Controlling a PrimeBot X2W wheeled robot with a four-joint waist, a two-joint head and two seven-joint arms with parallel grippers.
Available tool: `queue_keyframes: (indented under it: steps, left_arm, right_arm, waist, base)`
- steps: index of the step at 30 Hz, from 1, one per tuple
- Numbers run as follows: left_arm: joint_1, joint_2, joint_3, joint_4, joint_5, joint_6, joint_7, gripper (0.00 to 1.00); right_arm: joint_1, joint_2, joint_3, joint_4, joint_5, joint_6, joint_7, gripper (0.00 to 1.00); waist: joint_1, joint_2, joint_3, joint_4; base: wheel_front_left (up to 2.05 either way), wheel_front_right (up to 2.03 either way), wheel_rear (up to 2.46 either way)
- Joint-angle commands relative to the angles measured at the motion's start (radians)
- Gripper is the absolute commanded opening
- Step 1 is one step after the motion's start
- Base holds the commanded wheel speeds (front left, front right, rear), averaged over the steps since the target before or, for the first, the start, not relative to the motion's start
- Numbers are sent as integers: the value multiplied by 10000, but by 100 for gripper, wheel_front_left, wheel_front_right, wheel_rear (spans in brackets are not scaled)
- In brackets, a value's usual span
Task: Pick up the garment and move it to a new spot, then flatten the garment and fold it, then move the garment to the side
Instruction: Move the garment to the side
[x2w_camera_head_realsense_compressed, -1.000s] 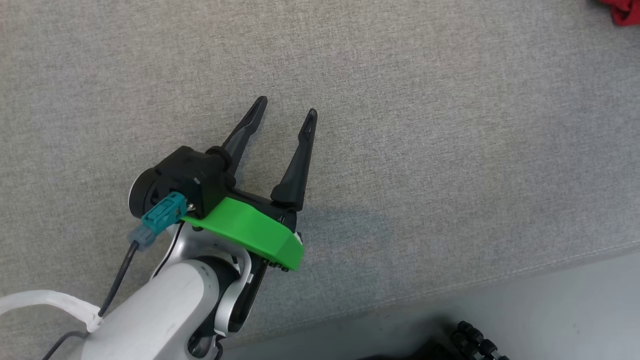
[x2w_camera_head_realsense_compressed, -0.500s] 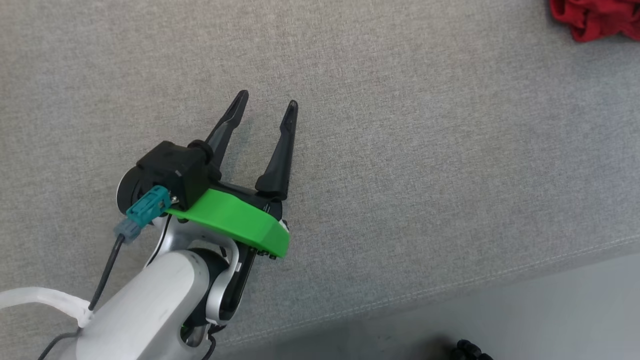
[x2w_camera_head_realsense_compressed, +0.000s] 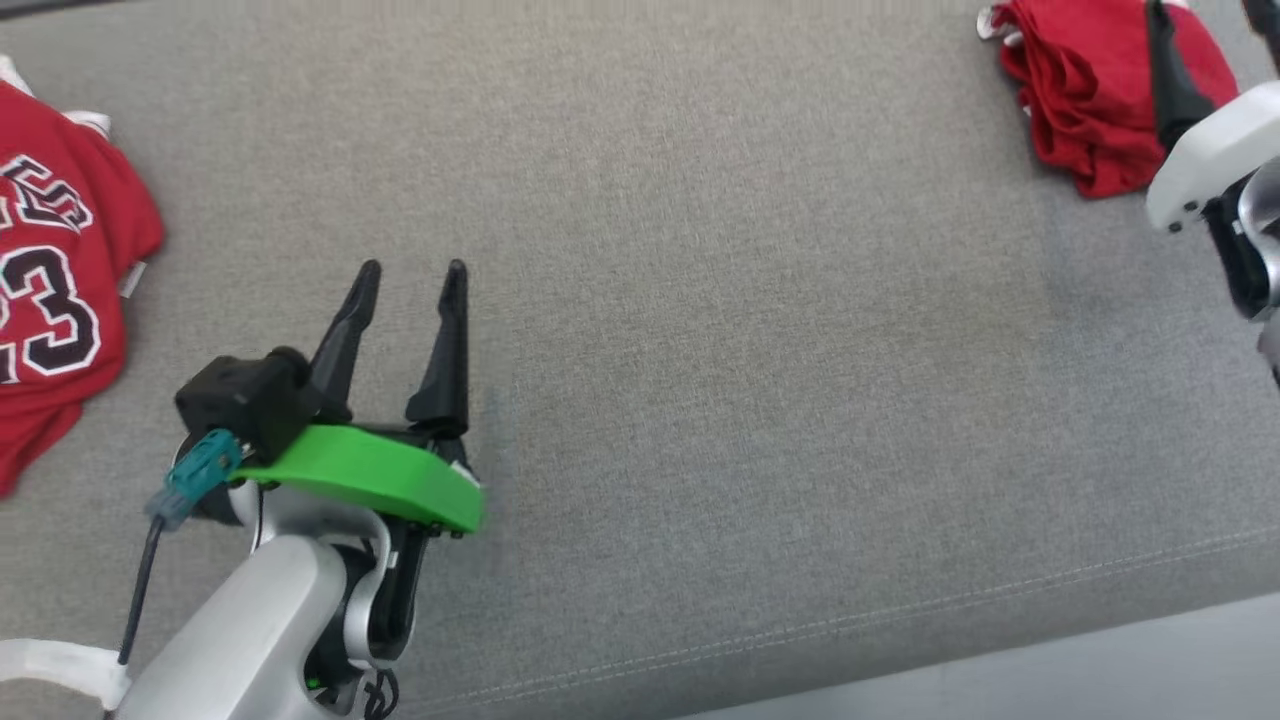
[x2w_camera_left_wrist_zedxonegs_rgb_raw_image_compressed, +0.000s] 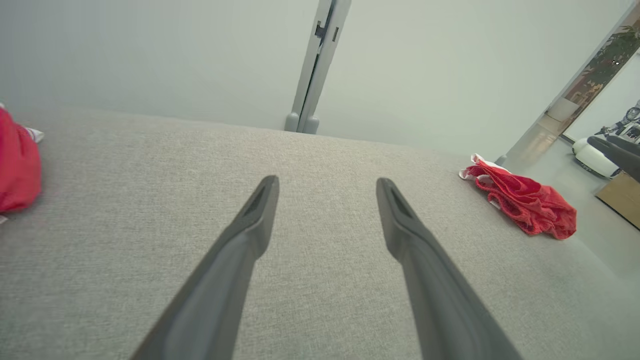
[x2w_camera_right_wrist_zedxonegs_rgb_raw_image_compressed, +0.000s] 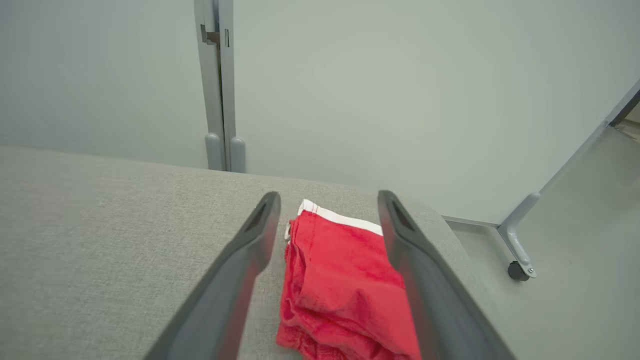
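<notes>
The right claw (x2w_camera_right_wrist_zedxonegs_rgb_raw_image_compressed: 328, 195) is hovering wide open and holding nothing, with the folded red garment (x2w_camera_right_wrist_zedxonegs_rgb_raw_image_compressed: 340, 280) showing between its fingers. The garment is lying at the far right corner of the worktop (x2w_camera_head_realsense_compressed: 750, 300). The left claw (x2w_camera_head_realsense_compressed: 412, 272) is gaping wide and empty over the worktop's near left part. A red jersey (x2w_camera_head_realsense_compressed: 50, 270) is lying at the worktop's left edge.

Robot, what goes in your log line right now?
left gripper: open over grey surface | right gripper: open, aimed at folded red garment | numbered jersey: at left
</notes>
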Motion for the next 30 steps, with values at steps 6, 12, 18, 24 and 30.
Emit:
queue_keyframes:
  steps: [6, 12, 18, 24, 30]
  left_arm:
    - [983, 484, 655, 504, -563, -156, -413, 100]
    - [1668, 1029, 1108, 915, -797, -449, -649, 100]
    - [2210, 1317, 1158, 1237, -590, -486, -786, 100]
    - [2752, 1496, 1104, 1450, -504, -538, -831, 100]
    - [3340, 1723, 1407, 1474, -706, -534, -902, 100]
  right_arm:
    - [1217, 487, -247, -509, 101, -14, -17, 100]
    - [2285, 1049, -563, -1087, -38, -14, 188, 100]
    - [3321, 1527, -1151, -1868, -481, -14, 335, 100]
    - [4597, 2175, -2135, -2999, -1131, -14, 618, 100]
    - [6392, 3168, -3480, -4903, -2117, -13, 1282, 100]
  waist:
    - [0, 0, -2017, 716]
    - [0, 0, -2598, 732]
    - [0, 0, -2939, 743]
    - [0, 0, -3227, 776]
    - [0, 0, -3393, 824]
  base:
    - [0, 0, 0]
    - [0, 0, 0]
    - [0, 0, 0]
    - [0, 0, 0]
    - [0, 0, 0]
